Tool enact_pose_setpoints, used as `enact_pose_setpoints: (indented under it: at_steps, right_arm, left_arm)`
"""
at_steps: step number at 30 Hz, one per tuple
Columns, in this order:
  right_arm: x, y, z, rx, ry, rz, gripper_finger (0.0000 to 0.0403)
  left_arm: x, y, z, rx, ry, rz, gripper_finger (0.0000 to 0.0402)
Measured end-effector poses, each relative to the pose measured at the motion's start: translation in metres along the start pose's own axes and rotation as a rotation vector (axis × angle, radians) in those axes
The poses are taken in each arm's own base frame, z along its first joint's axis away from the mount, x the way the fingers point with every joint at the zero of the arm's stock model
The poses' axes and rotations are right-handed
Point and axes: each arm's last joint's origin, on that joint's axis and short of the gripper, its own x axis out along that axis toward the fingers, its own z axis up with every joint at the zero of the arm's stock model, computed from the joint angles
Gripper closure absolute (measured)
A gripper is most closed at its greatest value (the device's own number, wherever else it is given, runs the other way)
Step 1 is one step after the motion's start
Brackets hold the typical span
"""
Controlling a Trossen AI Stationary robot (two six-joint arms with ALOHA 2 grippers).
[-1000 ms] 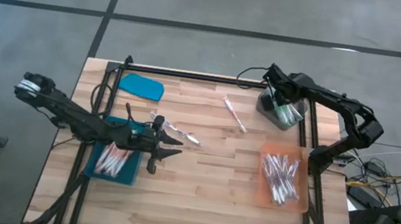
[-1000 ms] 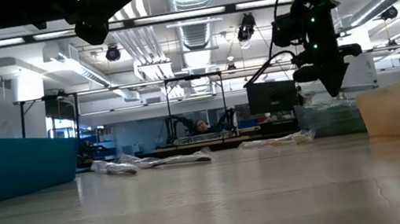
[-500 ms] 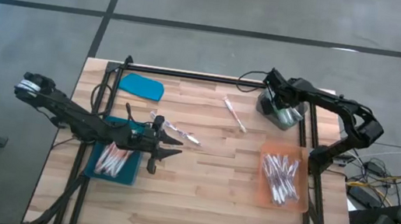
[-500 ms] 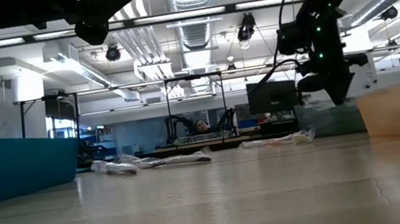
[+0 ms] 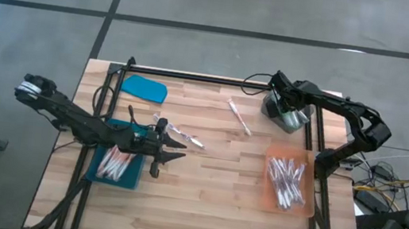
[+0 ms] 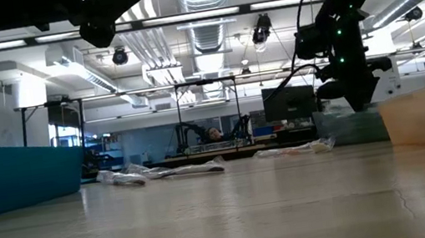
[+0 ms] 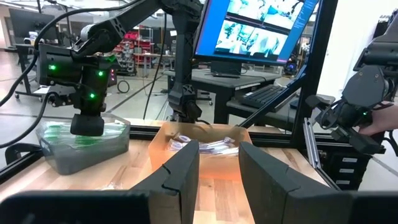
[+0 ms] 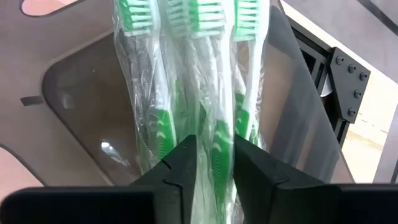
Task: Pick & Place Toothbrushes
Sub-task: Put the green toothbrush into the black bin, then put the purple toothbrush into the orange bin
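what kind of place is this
Probably a robotics lab or workshop: a wooden table in a black frame, exposed ceiling ducts, and a desk with a large monitor and keyboard.

The wooden table (image 5: 199, 210) is bare across its whole near strip and through most of its middle, so a gripper could pass freely there. Obstacles sit around that space: a teal tray (image 5: 115, 166) on the left with the left gripper (image 5: 177, 148) over its inner edge, a teal lid (image 5: 145, 88) at the far left, and an orange tray (image 5: 288, 184) on the right. A clear bin (image 5: 288, 114) fills the far right corner, with the right gripper (image 8: 210, 148) lowered into it among green toothbrushes (image 8: 186, 74). Three wrapped toothbrushes (image 5: 239, 116) lie loose mid-table. A black frame rail (image 5: 194, 77) borders the far edge.
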Motion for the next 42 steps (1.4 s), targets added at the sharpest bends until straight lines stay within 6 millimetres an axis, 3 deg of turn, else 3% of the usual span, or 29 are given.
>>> enact_pose_setpoints:
  at_steps: [12, 21, 32, 42]
  right_arm:
    - [-0.006, -0.001, 0.006, -0.021, -0.021, 0.003, 0.0239]
    - [-0.02, -0.005, 0.013, -0.032, -0.045, 0.011, 0.0216]
    - [-0.055, -0.011, 0.024, -0.061, -0.023, 0.009, 0.0252]
    - [-0.099, -0.005, 0.026, -0.091, -0.142, 0.07, 0.0293]
  left_arm:
    - [0.0, 0.0, 0.0, 0.006, 0.0, 0.0, 0.0282]
    - [0.0, 0.0, 0.0, 0.01, 0.0, 0.013, 0.0282]
    - [0.0, 0.001, -0.005, 0.048, 0.052, 0.02, 0.0282]
    - [0.0, 0.007, -0.016, 0.095, 0.162, 0.077, 0.0282]
